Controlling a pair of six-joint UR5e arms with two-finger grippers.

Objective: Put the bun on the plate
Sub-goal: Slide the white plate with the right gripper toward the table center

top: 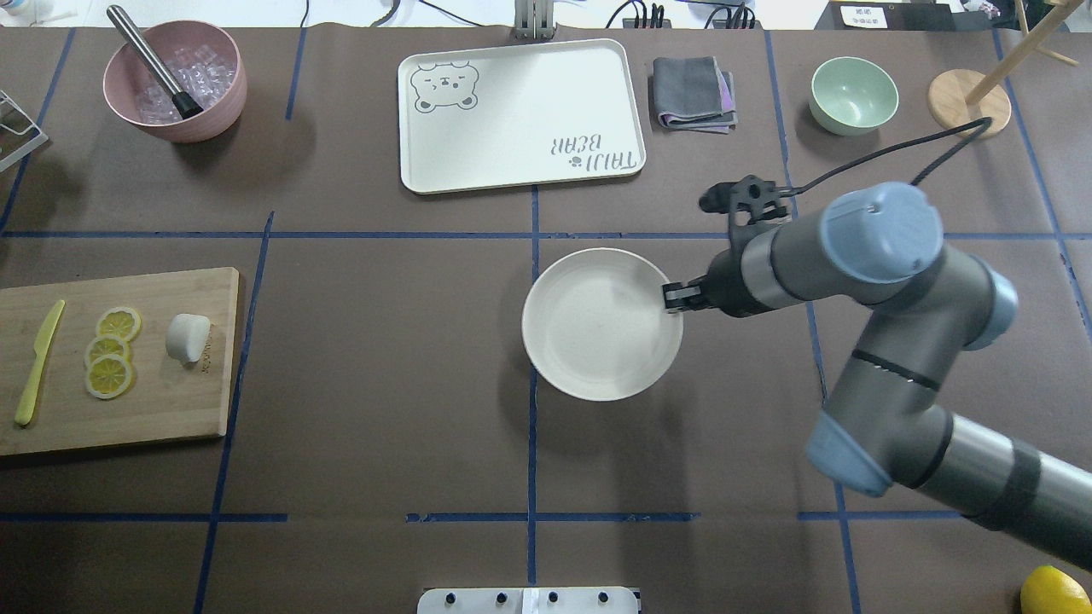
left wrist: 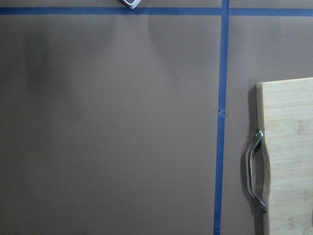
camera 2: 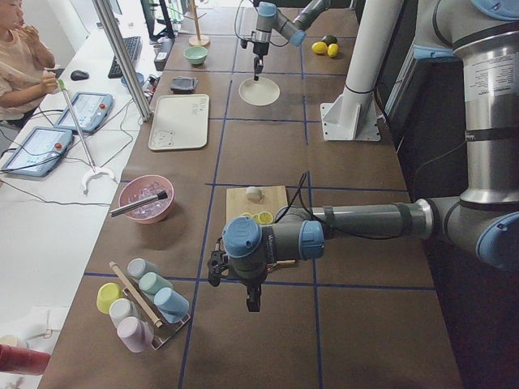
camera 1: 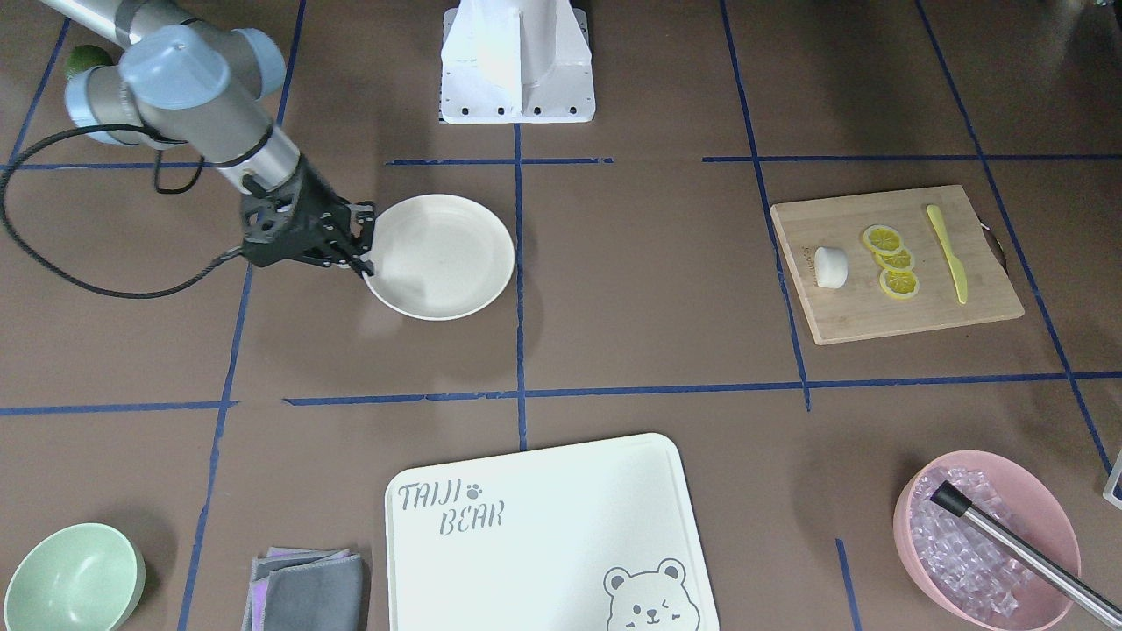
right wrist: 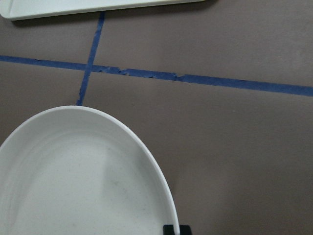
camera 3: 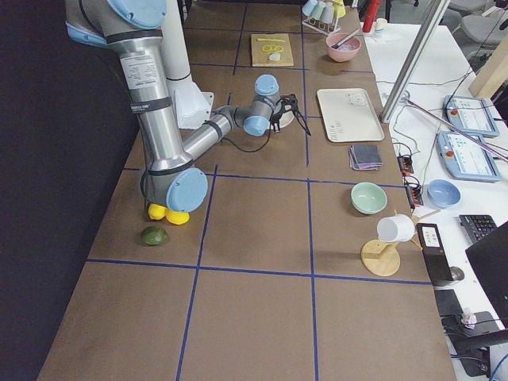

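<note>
The right wrist view crops the plate (right wrist: 73, 171) at left and bottom. Only a dark tip of the right gripper (right wrist: 176, 230) shows, so its jaws perhaps pinch the rim. The left gripper (camera 2: 253, 301) is empty, but too small to judge whether it is open or closed.

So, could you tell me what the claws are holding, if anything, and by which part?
The right claw seems to pinch the plate by its rim. The bun lies unheld. The left claw holds nothing.

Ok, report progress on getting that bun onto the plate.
Done: nothing yet; the plate is empty. In hand: the right gripper sits at the plate's rim; whether it grips is unclear. To do: the bun lies untouched on the wooden board, the left gripper nearby, so pick-up, carry and placement remain.
</note>
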